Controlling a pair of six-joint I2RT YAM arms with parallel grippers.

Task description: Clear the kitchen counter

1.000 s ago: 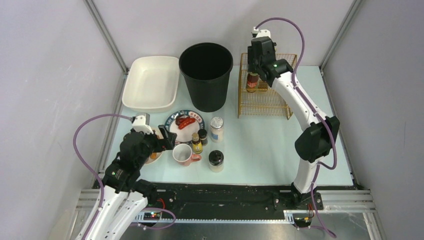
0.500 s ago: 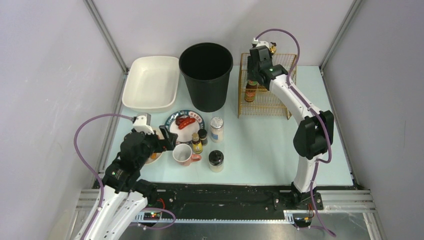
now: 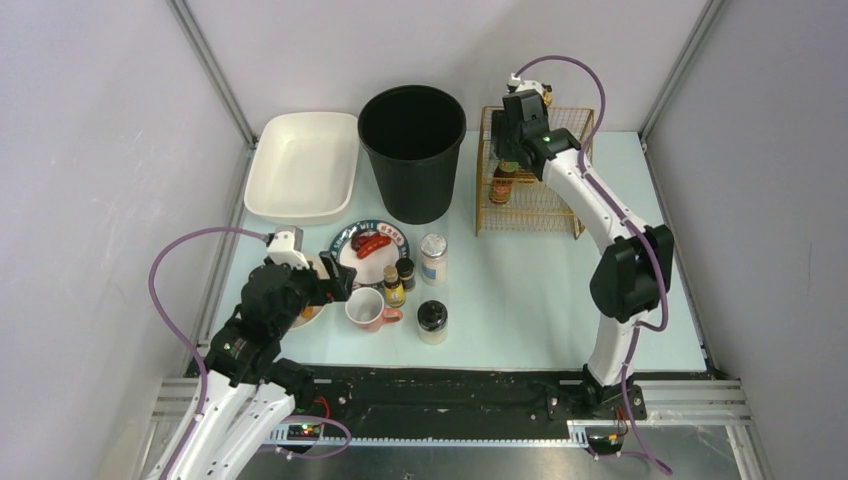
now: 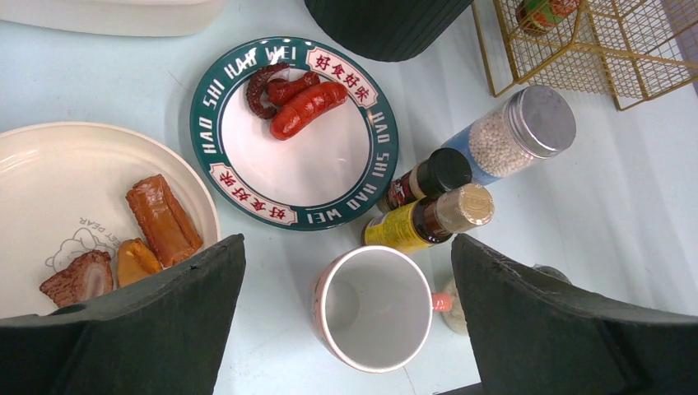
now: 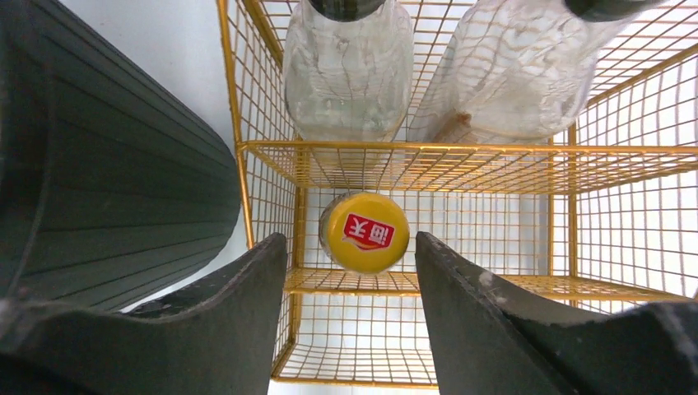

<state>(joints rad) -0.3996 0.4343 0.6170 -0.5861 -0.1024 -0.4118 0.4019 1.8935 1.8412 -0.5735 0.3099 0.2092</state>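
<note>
The pale green kitchen counter (image 3: 540, 290) holds a green-rimmed plate (image 3: 384, 258) of sausages, a white plate (image 4: 49, 173) of food pieces, a pink mug (image 3: 365, 308), two small bottles (image 4: 424, 222), a silver-lidded jar (image 3: 433, 258) and a black-lidded jar (image 3: 432, 322). My left gripper (image 3: 330, 285) is open and empty above the mug (image 4: 374, 309). My right gripper (image 3: 512, 150) is open and empty above a yellow-lidded sauce bottle (image 5: 365, 232), which stands in the gold wire rack (image 5: 428, 152). The bottle also shows in the top view (image 3: 503, 185).
A black bin (image 3: 412, 150) stands at the back middle, close to the left of the rack (image 3: 530, 205). A white tray (image 3: 302, 165) lies at the back left. Two clear bottles (image 5: 350, 74) stand in the rack's upper tier. Grey walls and metal posts enclose the counter.
My right gripper has let go of the sauce bottle, which now stands in the rack, and is still just above it. The left arm has not moved.
</note>
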